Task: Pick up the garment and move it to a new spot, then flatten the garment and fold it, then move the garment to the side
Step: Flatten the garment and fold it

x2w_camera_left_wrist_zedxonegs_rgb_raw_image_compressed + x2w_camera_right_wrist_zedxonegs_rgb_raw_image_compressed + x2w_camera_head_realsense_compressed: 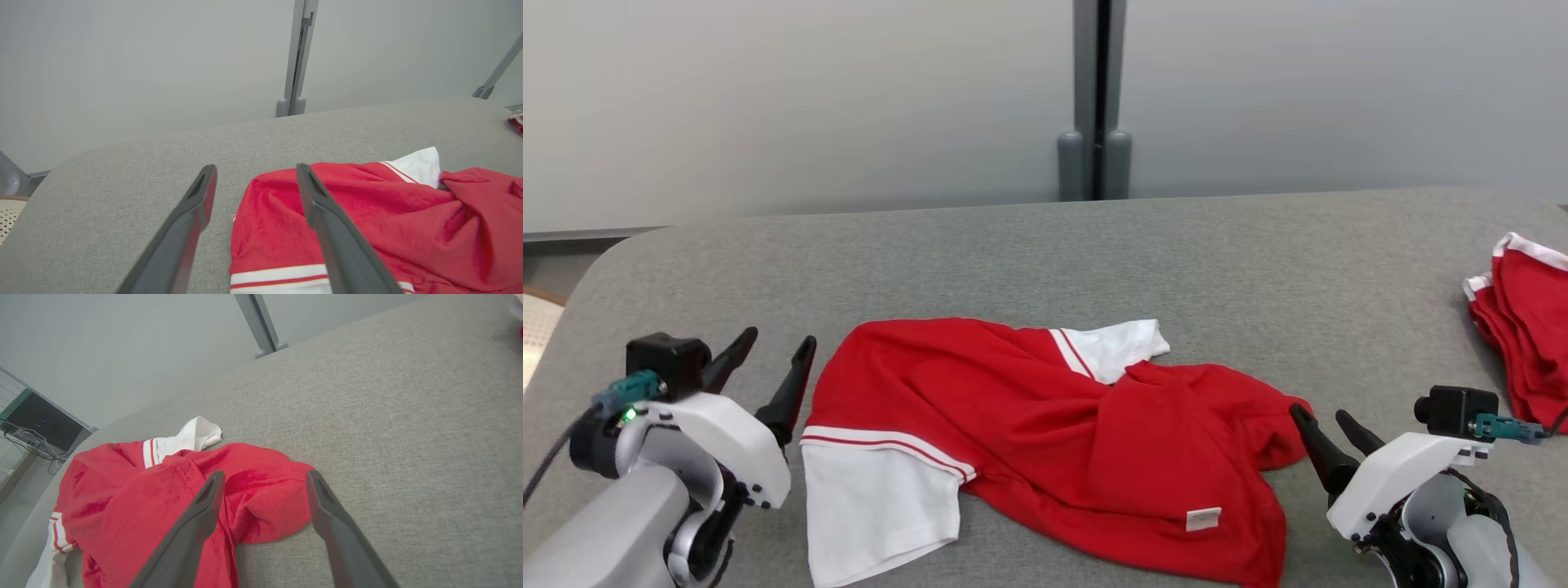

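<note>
Both sets of jaws gape wide and empty, left and right of the crumpled red garment (1045,433) on the tabletop (1094,261).

The garment (1045,425) is coloured bright red, its sleeves (874,514) white, each edged by a white band with a thin red stripe; a small white label (1203,518) is borne on the red. Under the garment, the table (1013,253) is covered in flecked grey weave. Right of the garment, a stack of cloth (1527,318) is coloured red with white trim. Behind the garment, a grey post (1094,98) is set against a pale grey wall (768,106).
</note>
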### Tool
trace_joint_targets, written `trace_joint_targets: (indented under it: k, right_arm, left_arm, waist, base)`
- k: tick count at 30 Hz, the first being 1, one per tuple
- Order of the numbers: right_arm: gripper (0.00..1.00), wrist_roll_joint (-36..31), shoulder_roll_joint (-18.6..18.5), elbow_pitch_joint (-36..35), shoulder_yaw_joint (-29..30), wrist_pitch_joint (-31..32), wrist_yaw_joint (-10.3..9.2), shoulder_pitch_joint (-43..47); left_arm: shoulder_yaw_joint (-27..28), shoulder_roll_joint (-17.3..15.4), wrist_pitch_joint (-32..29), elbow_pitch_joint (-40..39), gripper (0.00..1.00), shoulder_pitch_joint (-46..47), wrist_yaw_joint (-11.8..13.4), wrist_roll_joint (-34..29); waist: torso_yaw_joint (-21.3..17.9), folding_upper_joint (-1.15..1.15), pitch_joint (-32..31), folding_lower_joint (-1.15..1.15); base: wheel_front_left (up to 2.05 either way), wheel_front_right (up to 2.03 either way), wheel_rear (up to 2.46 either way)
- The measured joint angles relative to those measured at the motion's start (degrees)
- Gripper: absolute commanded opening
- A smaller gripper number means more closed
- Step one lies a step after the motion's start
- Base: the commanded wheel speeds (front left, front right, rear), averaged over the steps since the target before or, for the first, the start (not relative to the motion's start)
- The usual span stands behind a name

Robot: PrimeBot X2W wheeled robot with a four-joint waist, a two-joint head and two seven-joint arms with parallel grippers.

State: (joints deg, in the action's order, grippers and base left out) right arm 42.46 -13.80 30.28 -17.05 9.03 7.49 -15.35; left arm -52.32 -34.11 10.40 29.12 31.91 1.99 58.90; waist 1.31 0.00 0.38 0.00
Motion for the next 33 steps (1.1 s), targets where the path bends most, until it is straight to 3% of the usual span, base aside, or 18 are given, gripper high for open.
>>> trace_joint_targets:
  k: [4,8,13,17,18,19,20,27,33]
  right_arm:
    - [1.0,1.24,1.44,4.14,2.71,2.75,0.0,-0.61]
    - [1.0,3.23,2.48,7.22,5.47,6.0,0.0,-0.63]
    - [1.0,4.97,2.92,9.71,7.34,10.05,0.0,-0.64]
    - [1.0,3.48,2.13,12.93,7.57,11.16,0.0,-1.68]
    - [0.69,3.01,1.81,13.76,7.69,11.15,0.0,-1.99]
    - [0.22,2.69,1.67,14.35,7.81,11.13,0.0,-2.28]
    - [0.0,2.58,1.71,14.69,7.91,10.89,0.0,-2.55]
    - [0.0,0.58,0.51,13.99,8.32,6.6,0.0,-5.84]
    - [0.0,-0.16,-2.19,13.18,7.59,5.58,0.0,-14.01]
  left_arm:
    - [1.4,-0.15,3.56,-8.38,1.0,-5.66,6.28,-1.87]
    - [4.48,0.58,4.43,-16.17,1.0,-12.83,10.49,-1.74]
    - [9.42,2.36,4.59,-23.37,1.0,-19.52,13.21,-3.18]
    - [11.45,4.3,4.6,-25.28,1.0,-23.53,13.26,-5.46]
    - [11.83,4.82,4.6,-25.4,1.0,-24.22,13.19,-5.76]
    - [12.27,5.38,4.6,-25.42,1.0,-24.73,13.1,-6.14]
    - [12.67,5.83,4.6,-25.41,1.0,-25.03,12.82,-6.58]
    - [13.77,7.88,4.6,-25.2,1.0,-26.49,11.15,-8.69]
    - [14.19,10.16,4.6,-24.79,1.0,-25.69,9.57,-10.16]
  waist:
    - [3.58,0.0,-0.64,0.0]
    - [6.68,0.0,-1.21,0.0]
    - [10.06,0.0,-1.61,0.0]
    - [12.42,0.0,-1.55,0.0]
    - [12.96,0.0,-1.52,0.0]
    - [13.5,0.0,-1.48,0.0]
    - [14.0,0.0,-1.43,0.0]
    - [16.23,0.0,-0.48,0.0]
    - [17.09,0.0,2.68,0.0]
  base:
    - [0.0,0.0,0.0]
    - [0.0,0.0,0.0]
    - [0.0,0.0,0.0]
    - [0.0,0.0,0.0]
    - [0.0,0.0,0.0]
    - [0.0,0.0,0.0]
    - [0.0,0.0,0.0]
    - [0.0,0.0,0.0]
    - [0.0,0.0,0.0]
